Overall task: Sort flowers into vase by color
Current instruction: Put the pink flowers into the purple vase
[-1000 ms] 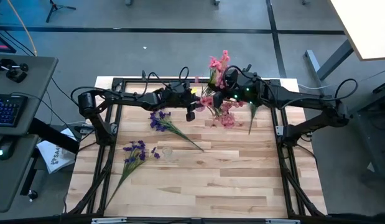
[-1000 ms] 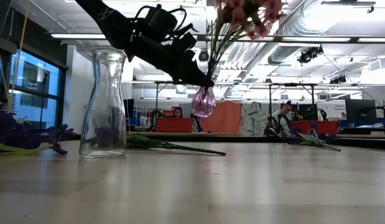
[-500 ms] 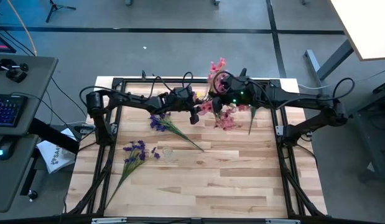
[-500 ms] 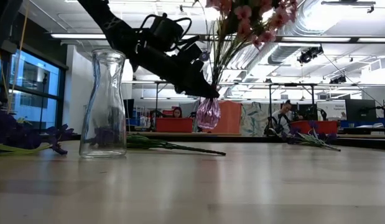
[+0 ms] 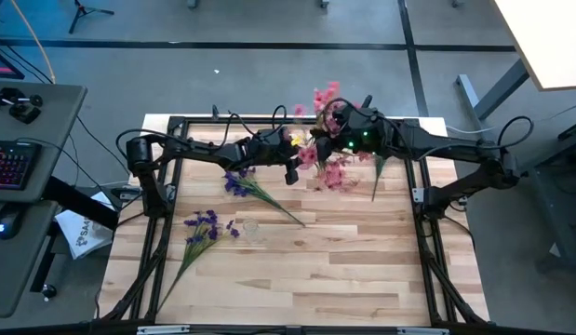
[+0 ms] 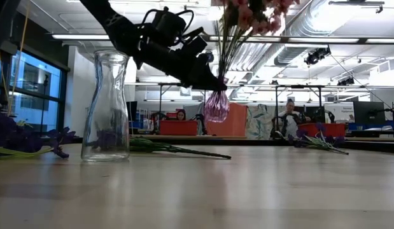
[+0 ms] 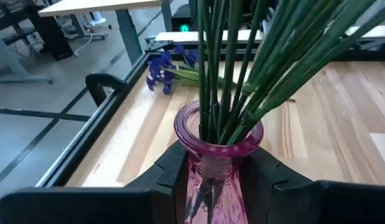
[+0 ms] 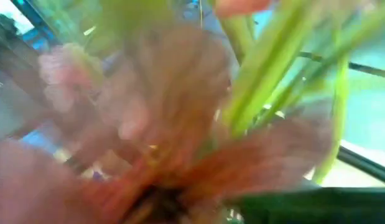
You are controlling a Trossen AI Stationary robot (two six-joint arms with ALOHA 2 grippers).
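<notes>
Wooden tabletop (image 5: pixel 343 270), far edge: left tool (image 7: pixel 211 186) clamps the pink vase (image 7: pixel 212 155) aloft, pink flowers (image 5: pixel 327 172) already stemmed into its neck. Right tool (image 5: pixel 336 121) is buried among the blossoms; its grip cannot be told. Purple flowers (image 5: pixel 202 228) lie beside the clear vase (image 6: pixel 107 105). Advise holding the vase level while stems seat fully.

Grey floor (image 5: pixel 269 84) with dark tape lines. Desk (image 5: pixel 27 186) with keyboard (image 5: pixel 10 167) at 9 o'clock. Ceiling strip lights (image 6: pixel 76 37), ducts (image 6: pixel 324 19), windows (image 6: pixel 25 83).
</notes>
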